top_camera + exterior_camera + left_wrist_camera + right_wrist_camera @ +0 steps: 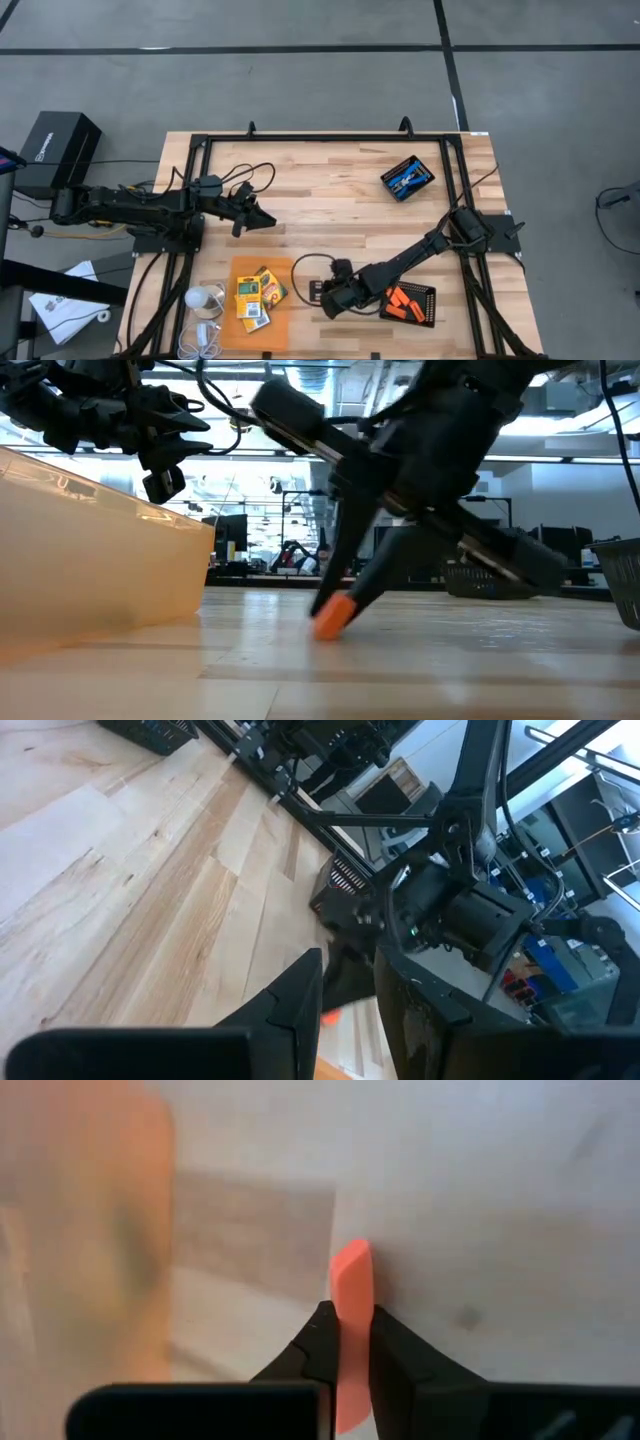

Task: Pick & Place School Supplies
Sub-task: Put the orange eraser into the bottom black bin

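My right gripper (pixel 328 303) is near the table's near edge, between the orange container (pixel 243 268) and a black tray (pixel 429 296). It is shut on one short orange stick (pixel 333 616). Several more orange sticks (pixel 402 303) lie in that black tray. Yellow-and-green crayon boxes (pixel 258 292) lie in the orange container. A blue-handled tool (pixel 406 178) sits in a second black tray toward the far right. My left gripper (pixel 262 218) hovers over the left middle of the table, its fingers slightly open and holding nothing. My right gripper pinches the orange stick (pixel 350 1295) between its two fingers (pixel 318 1342), which lie along its length. It comes slanting down from the table's right side. The stick's free end (pixel 328 627) pokes out past the fingertips, at the table surface; whether it touches, I cannot tell.
White objects and a coiled cable (pixel 203 305) lie left of the orange container. A dark cable loop (pixel 305 268) lies beside my right gripper. A black frame rail (pixel 330 139) runs along the far edge. Bare wood (pixel 330 200) spreads across the table's middle.
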